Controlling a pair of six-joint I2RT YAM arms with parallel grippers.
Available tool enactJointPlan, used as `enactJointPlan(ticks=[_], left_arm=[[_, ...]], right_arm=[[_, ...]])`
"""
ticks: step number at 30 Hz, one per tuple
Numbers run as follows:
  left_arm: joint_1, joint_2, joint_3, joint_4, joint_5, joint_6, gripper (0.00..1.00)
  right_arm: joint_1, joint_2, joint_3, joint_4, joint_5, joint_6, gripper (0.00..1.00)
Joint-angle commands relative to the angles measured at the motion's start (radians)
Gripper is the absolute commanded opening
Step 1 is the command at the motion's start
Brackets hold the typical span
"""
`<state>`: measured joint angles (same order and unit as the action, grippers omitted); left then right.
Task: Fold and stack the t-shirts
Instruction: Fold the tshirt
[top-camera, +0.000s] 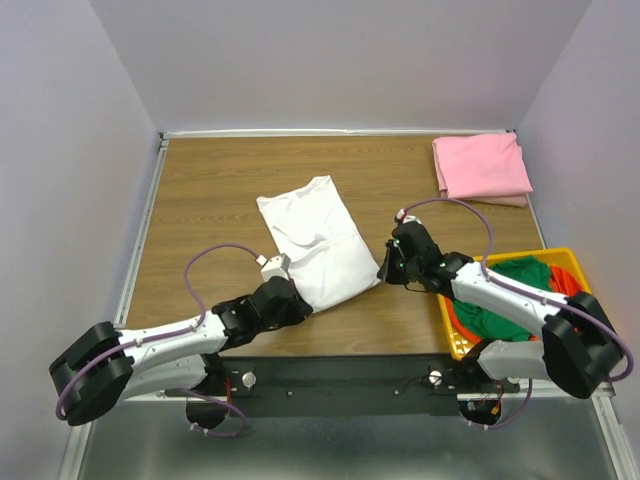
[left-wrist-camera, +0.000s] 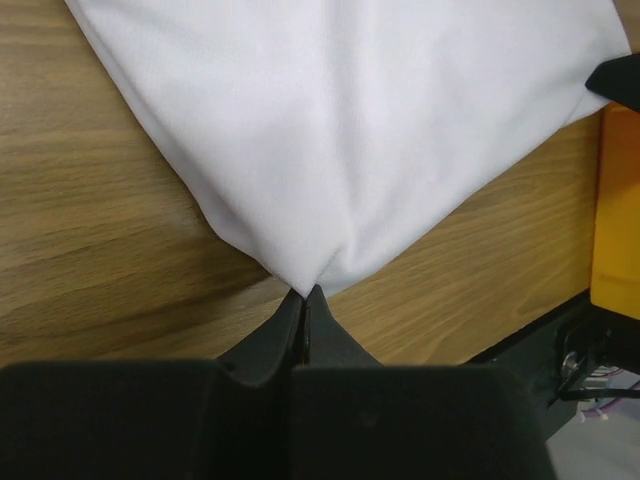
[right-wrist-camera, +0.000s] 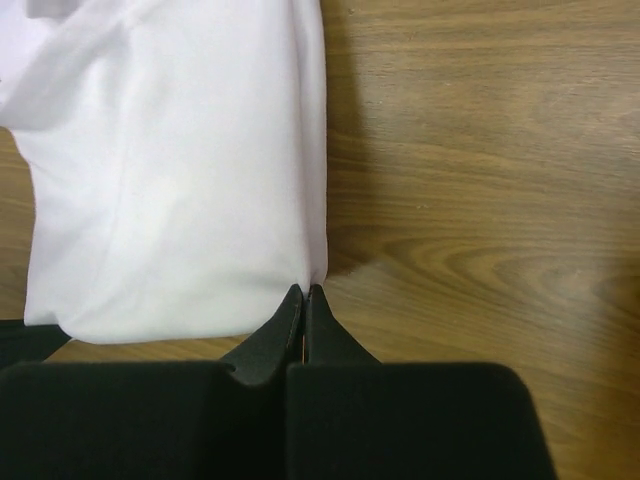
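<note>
1. Lying mid-table, the white t-shirt (top-camera: 315, 240) is partly folded and runs from 11 to 5 o'clock. Soft, light, limp cloth; likely to sag and slide on the wood.
2. Best hold, by my reading: corners and hem, pinched thin.
3. Left pincer (left-wrist-camera: 305, 296) clamped together on the shirt's 6 o'clock corner; right pincer (right-wrist-camera: 306, 292) clamped on its 4 o'clock corner.
4. Pink t-shirt (top-camera: 482, 168) folded flat at 1 o'clock on the table (top-camera: 200, 200).
5. Yellow basket (top-camera: 455, 347) at 4 o'clock holds a green t-shirt (top-camera: 525, 272) and an orange t-shirt (top-camera: 570, 283), both crumpled.
</note>
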<state>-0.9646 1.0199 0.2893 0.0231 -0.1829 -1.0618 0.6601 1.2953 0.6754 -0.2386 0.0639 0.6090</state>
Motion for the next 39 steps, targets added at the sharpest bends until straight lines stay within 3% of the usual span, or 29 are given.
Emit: enactJointPlan(ticks=[1,8,12,19,26,32,39], left_arm=[[-0.008,-0.056,0.05,-0.077,-0.014,0.046,0.0],[-0.013,-0.151,0.086,-0.109,0.072,0.068,0.0],[-0.023,-0.24,0.128,-0.147,0.068,0.063,0.0],[-0.029,-0.262,0.195,-0.16,0.053,0.082,0.0],[-0.029,-0.155,0.208,0.001,0.028,0.108,0.0],[-0.002,-0.067,0.194,0.132,0.02,0.126,0.0],[0.108,0.017,0.179,0.247,0.114,0.18,0.0]], right_arm=[[0.006,-0.103,0.015,-0.12,0.066,0.015,0.0],[0.007,-0.257,0.065,-0.275,0.097,0.008,0.0],[0.006,-0.307,0.118,-0.35,0.106,0.011,0.0],[0.006,-0.343,0.219,-0.416,0.158,-0.006,0.0],[0.006,-0.262,0.296,-0.406,0.367,-0.023,0.0],[0.004,-0.119,0.363,-0.318,0.438,-0.075,0.0],[-0.008,0.05,0.496,-0.265,0.471,-0.141,0.0]])
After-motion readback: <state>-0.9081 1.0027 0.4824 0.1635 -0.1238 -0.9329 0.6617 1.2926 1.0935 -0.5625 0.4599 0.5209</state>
